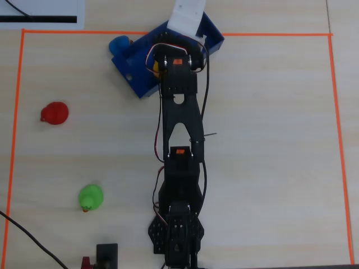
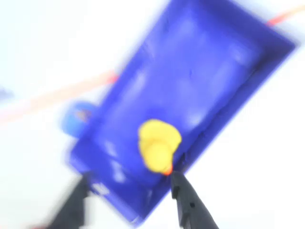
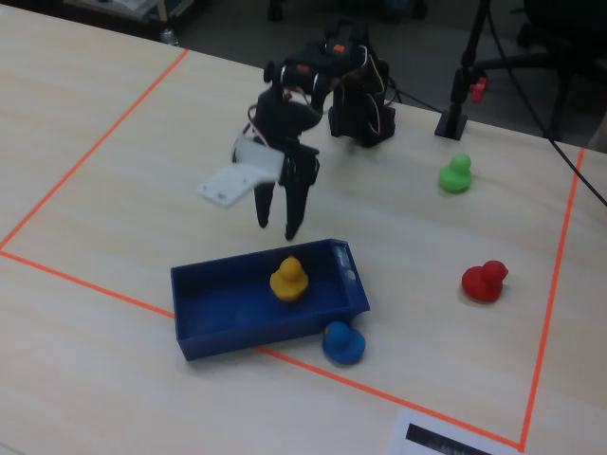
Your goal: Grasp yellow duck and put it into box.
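Yellow duck [image 3: 289, 280] — lying inside the blue box [image 3: 220, 308], toward the end nearest the blue duck; in the wrist view the yellow duck [image 2: 158, 144] sits on the box floor [image 2: 200, 81] close to one long wall, orange beak pointing to the lower edge of the picture. In the overhead view only a sliver of yellow [image 1: 155, 67] shows beside the arm.

Gripper [image 3: 275, 226] — raised above the box, fingers pointing down, jaws parted and holding nothing; the wrist view, heavily blurred, shows the two dark fingers [image 2: 188, 202] spread wide at the lower edge.

Blue duck [image 3: 342, 343] — outside the box, touching or just beside its long wall, just inside the orange tape line [image 3: 90, 277].

Red duck [image 3: 485, 281] and green duck [image 3: 456, 174] — on the wooden table [image 3: 114, 152], well apart from the box and from each other.

Black arm [image 1: 179, 145] — stretched over the table toward the box [image 1: 137, 70] in the overhead view.
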Available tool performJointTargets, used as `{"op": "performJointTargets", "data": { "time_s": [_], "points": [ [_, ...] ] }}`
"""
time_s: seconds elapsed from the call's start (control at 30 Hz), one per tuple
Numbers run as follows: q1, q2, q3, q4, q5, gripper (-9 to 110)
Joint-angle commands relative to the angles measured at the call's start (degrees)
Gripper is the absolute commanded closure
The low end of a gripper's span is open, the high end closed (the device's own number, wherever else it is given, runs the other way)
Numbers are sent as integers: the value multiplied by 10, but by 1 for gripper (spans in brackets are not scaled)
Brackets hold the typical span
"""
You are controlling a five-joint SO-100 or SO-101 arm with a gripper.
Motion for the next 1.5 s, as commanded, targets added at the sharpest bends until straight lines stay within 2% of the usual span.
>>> {"op": "performJointTargets", "data": {
  "time_s": [0.0,0.13,0.2,0.27,0.43,0.8,0.97,1.47],
  "points": [
    [58,284,250,-3,18,101],
    [102,547,688,-74,-55,101],
    [117,656,844,-64,-123,101],
    [115,744,955,-40,-165,101],
    [62,921,1121,-37,-188,101],
    [-25,1191,1306,15,-208,101],
    [-37,1191,1353,8,-210,101],
    [-47,1192,1353,25,-204,97]
  ]
}}
